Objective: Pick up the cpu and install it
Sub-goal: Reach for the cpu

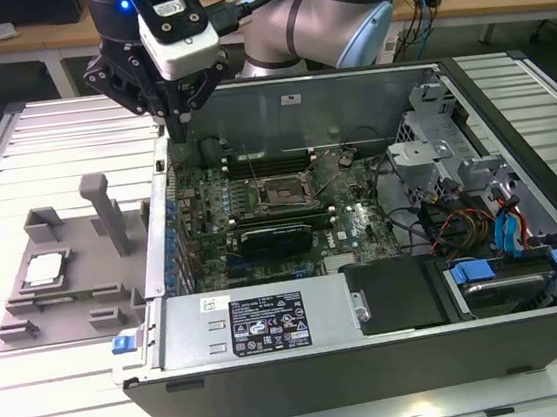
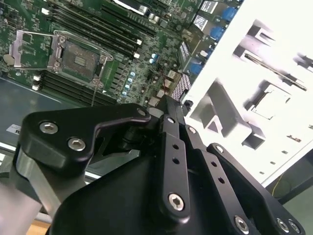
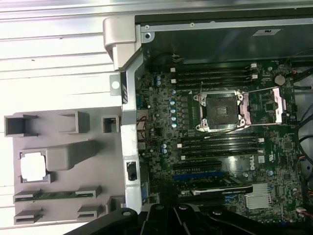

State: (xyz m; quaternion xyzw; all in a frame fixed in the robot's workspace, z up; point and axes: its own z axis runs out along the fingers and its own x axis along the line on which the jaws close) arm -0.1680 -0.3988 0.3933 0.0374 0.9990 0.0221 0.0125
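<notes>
The cpu [image 1: 46, 270] is a small silver square lying flat in a recess of the grey fixture [image 1: 30, 322] on the exterior view's left, outside the computer case. In the first wrist view the cpu [image 3: 33, 165] shows as a bright square. The open motherboard socket [image 1: 282, 193] lies inside the case, with its metal frame lifted, and appears in both wrist views [image 3: 222, 110] [image 2: 80, 61]. My gripper [image 1: 178, 127] hangs above the case's far left wall, shut and holding nothing. It stands well behind the cpu and left of the socket.
The open grey computer case [image 1: 277, 370] fills the middle of a slatted metal table [image 1: 50, 144]. A grey post [image 1: 108, 213] rises from the fixture beside the cpu. Cables and drive cages [image 1: 481, 216] crowd the case's right side. Memory slots [image 3: 215, 76] flank the socket.
</notes>
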